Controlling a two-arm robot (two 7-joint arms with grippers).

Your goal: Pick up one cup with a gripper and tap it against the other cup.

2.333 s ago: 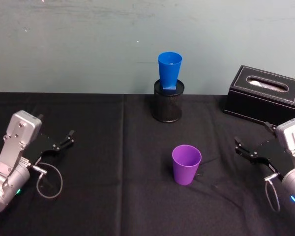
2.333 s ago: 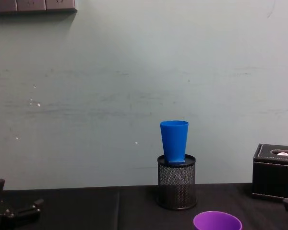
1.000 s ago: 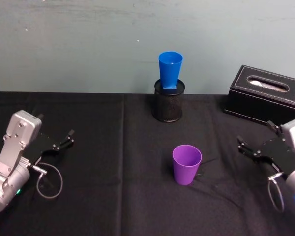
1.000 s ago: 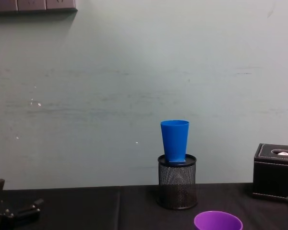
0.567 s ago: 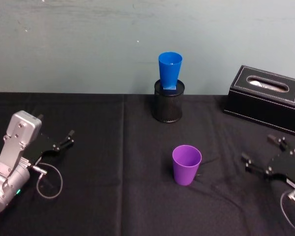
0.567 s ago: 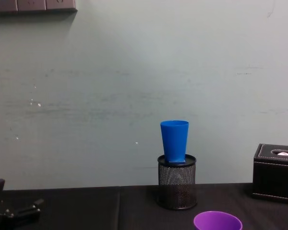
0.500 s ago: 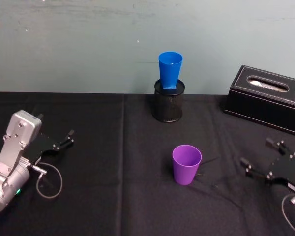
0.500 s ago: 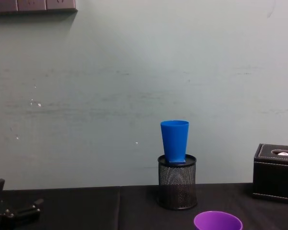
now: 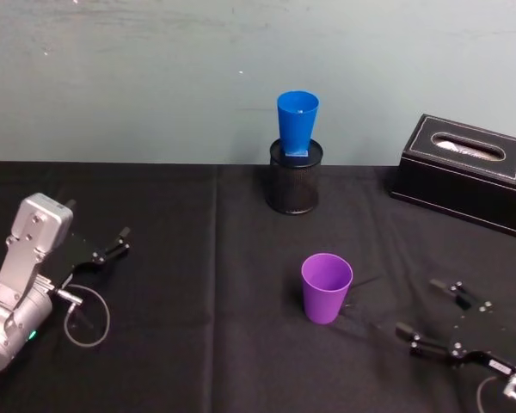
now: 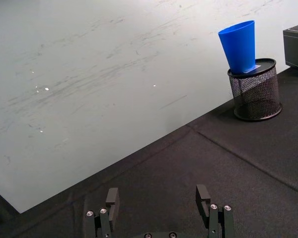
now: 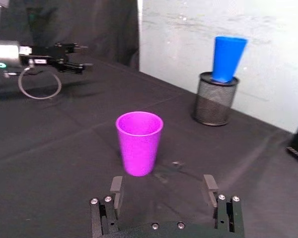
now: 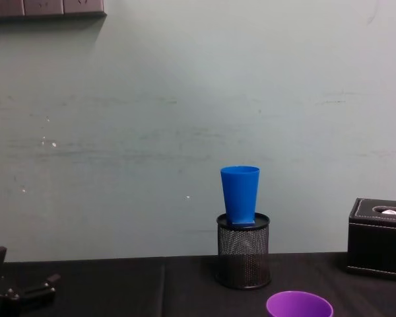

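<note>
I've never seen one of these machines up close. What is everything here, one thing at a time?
Purple plastic tumbler: one, purple, upright on the cloth at mid-table, nothing touching it.
Bright-blue plastic tumbler: one, blue, perched on top of the pen holder.
Black wire-mesh pen holder: one, black, at the back near the wall.
Black tissue box: one, black, back right.
Black tablecloth: one, black, covering the table.
Left gripper: one, black fingers on a silver arm, open, at far left.
Right gripper: one, black, fingers open, low on the right, aimed at the purple tumbler but apart from it.
</note>
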